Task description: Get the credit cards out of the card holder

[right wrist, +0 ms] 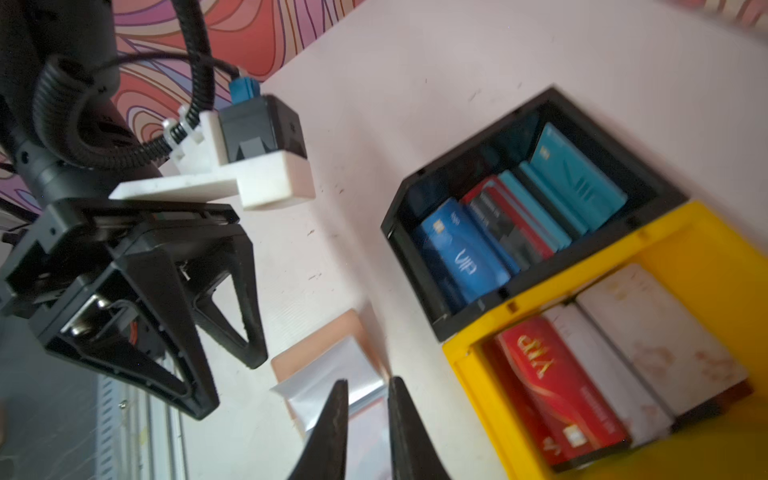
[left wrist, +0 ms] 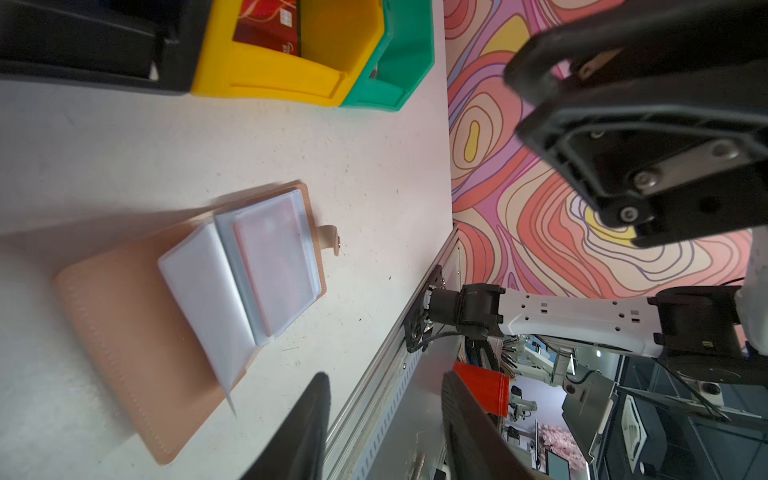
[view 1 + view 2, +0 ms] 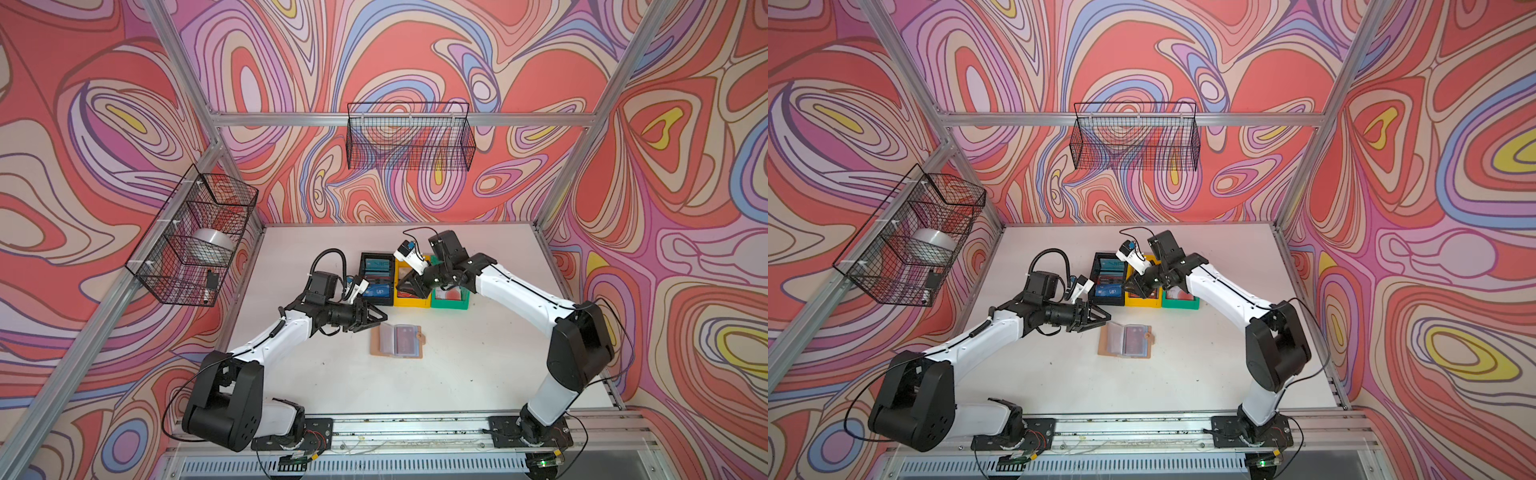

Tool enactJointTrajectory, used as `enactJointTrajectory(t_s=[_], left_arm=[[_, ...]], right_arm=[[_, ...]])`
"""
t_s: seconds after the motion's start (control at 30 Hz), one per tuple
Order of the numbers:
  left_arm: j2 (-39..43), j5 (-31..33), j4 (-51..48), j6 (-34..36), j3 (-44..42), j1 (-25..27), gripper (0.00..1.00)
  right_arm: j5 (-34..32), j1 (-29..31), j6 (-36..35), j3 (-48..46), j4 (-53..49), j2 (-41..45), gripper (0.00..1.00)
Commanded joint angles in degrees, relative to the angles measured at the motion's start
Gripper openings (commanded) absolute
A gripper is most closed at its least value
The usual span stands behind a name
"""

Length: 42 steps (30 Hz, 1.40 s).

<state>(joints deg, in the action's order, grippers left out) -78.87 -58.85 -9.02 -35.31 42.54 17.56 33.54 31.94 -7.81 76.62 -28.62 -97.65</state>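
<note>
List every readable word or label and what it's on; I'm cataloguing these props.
"VIP" on the blue card in the black bin.
"VIP" on the red card in the yellow bin.
"VIP", faint, on the teal card in the black bin.
Smaller print on the cards is too blurred to read.

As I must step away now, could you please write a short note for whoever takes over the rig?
Left gripper: open, empty, beside the card holder.
Right gripper: narrowly open, empty, above the yellow bin.
The card holder lies open on the table, one reddish card in a sleeve.
Done: other cards lie in that bin, the black bin and the green bin.
Left: take that card out.
</note>
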Motion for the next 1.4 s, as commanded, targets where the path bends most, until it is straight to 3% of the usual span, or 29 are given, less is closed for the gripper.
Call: enactJointTrajectory(t_s=[0.0, 0.2, 0.37, 0.7, 1.37], left_arm=[[-2.9, 0.6, 8.3, -4.6, -1.3, 1.7, 0.42], [-6.2, 2.0, 14.6, -7.1, -3.5, 3.6, 0.12], [-8.7, 3.1, 17.3, -9.5, -4.4, 4.2, 0.01], [-10.8, 6.0, 15.3, -9.0, -5.3, 4.9, 0.0], [-14.9, 10.5, 7.2, -5.7, -4.8, 5.0, 0.0]], right_arm=[[1.3, -0.1, 7.6, -7.7, 2.4, 0.3, 0.15], [0.6, -0.1, 12.0, -16.4, 7.4, 1.7, 0.13], [1.0, -0.1, 13.1, -17.5, 7.9, -0.6, 0.13], [0.2, -0.1, 14.8, -18.7, 9.8, -6.5, 0.11], [-7.8, -0.1, 14.6, -20.9, 7.9, -2.8, 0.09]])
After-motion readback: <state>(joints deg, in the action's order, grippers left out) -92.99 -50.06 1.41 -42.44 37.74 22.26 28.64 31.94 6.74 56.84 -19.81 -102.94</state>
